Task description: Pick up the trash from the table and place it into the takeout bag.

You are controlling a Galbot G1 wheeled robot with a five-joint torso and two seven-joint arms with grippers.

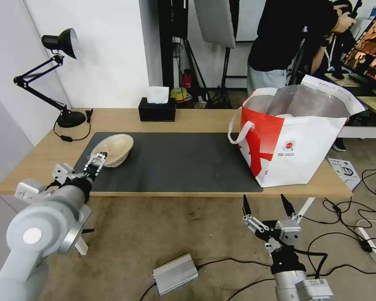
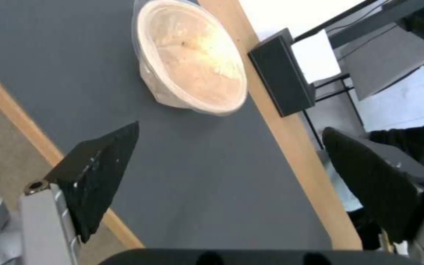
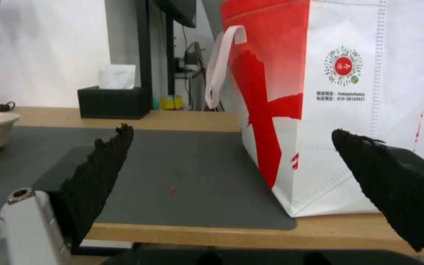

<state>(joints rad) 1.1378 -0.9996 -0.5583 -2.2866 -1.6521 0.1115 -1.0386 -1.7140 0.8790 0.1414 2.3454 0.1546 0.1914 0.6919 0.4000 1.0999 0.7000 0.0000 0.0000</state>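
Two grippers, both with fingers spread wide and holding nothing. We note the left gripper (image 1: 97, 160) over the near left part of the dark mat (image 1: 175, 161), its fingers (image 2: 99, 173) apart, with the beige pulp bowl (image 1: 113, 149) just ahead of the tips; contact cannot be told. Beyond the bowl sits the black tissue box (image 1: 157, 109) on the counter (image 1: 41, 154). We log the right gripper (image 1: 266, 205) in front of the counter edge, fingers (image 3: 99, 169) parted. Ahead of them stands the takeout bag (image 1: 296, 142), upright, mouth open, foil lining seen from the head view. Right wrist view shows a small red speck (image 3: 172, 190) on the mat.
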